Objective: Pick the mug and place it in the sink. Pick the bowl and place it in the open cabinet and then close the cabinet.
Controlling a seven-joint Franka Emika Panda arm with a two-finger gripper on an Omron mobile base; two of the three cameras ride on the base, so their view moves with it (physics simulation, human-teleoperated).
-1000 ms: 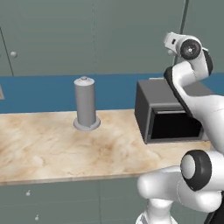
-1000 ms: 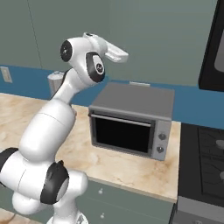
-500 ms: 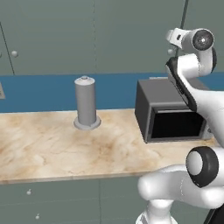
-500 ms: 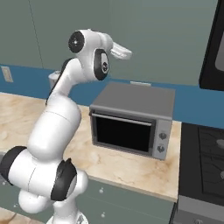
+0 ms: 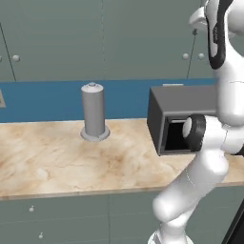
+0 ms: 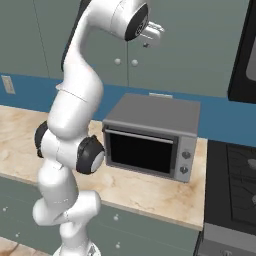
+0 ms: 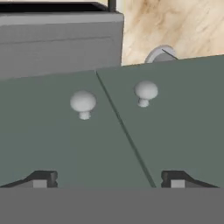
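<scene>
the cabinet is a grey-green wall unit with flat plain doors, hung above the counter; in the hand view two of its doors meet along a thin dark seam, and each carries a small round pale knob close to that seam, the second knob sitting just across it. both doors lie flush and shut there. the same pair of knobs shows in the right base view on the cabinet, just above and behind the microwave.

the gripper faces these doors at a slant, its two dark fingertips spread wide apart with nothing between them, one tip under each door. in the right base view the gripper is raised high, near the cabinet face above the microwave.

the microwave is a dark grey box with a black window and two dials on its right panel, standing on the pale marbled wood-toned counter. in the left base view a grey cylindrical canister on a round foot stands on the counter well to the left of the microwave, against the blue backsplash. a dark stove adjoins the counter on the right in the right base view.
</scene>
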